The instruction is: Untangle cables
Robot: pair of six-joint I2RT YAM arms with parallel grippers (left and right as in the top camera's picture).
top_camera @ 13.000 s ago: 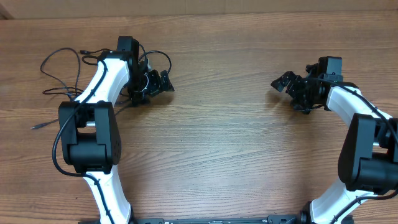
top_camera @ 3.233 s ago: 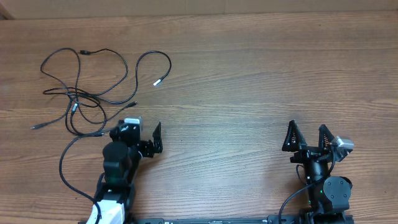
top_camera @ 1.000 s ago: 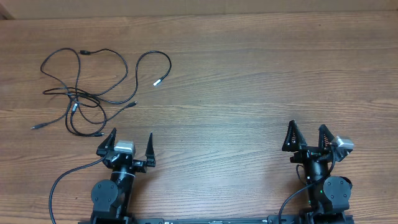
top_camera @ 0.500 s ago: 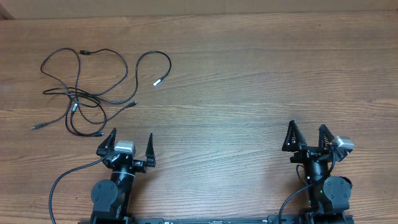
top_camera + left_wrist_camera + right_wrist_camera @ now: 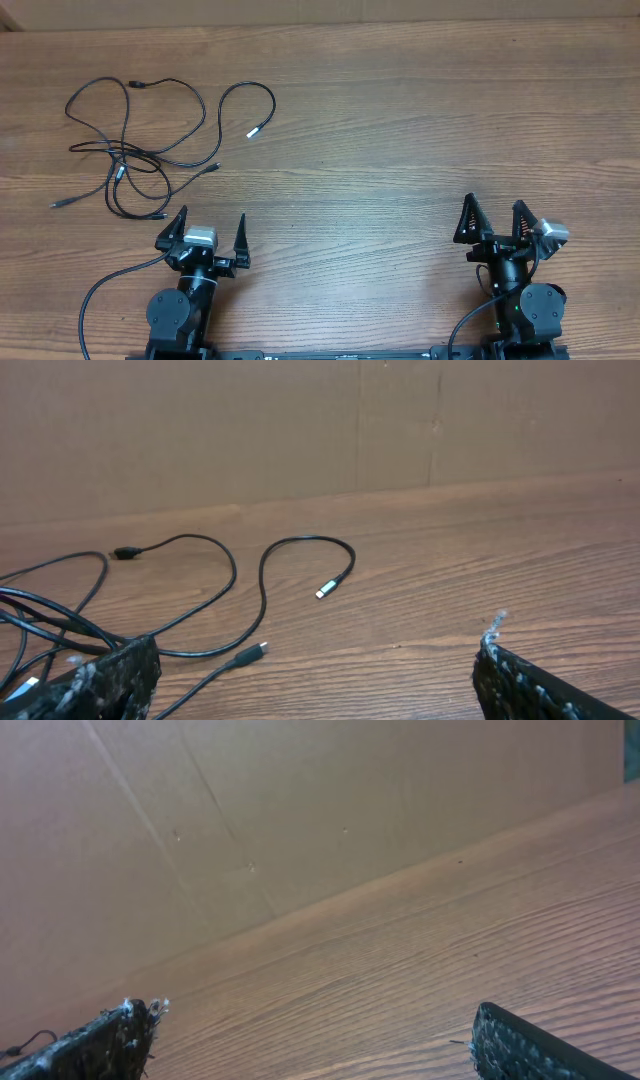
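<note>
The cables (image 5: 150, 140) lie as loose black loops at the table's far left, strands still crossing near the left side. One silver-tipped end (image 5: 254, 131) points to the front left; a dark plug (image 5: 252, 652) lies nearer. In the left wrist view the loops (image 5: 200, 590) spread ahead and to the left of my fingers. My left gripper (image 5: 211, 217) sits open near the front edge, just below the cables, holding nothing. Far to the right, my right gripper (image 5: 493, 206) is open and empty too, with only bare wood ahead of its fingertips (image 5: 125, 1025).
A brown cardboard wall (image 5: 300, 420) runs along the table's far edge. Both arm bases (image 5: 180, 310) stand at the front edge, with thick black robot wires (image 5: 95, 295) trailing beside them.
Nothing has moved over the last second. Earlier the left arm drew back from the cables to its place at the front edge.
</note>
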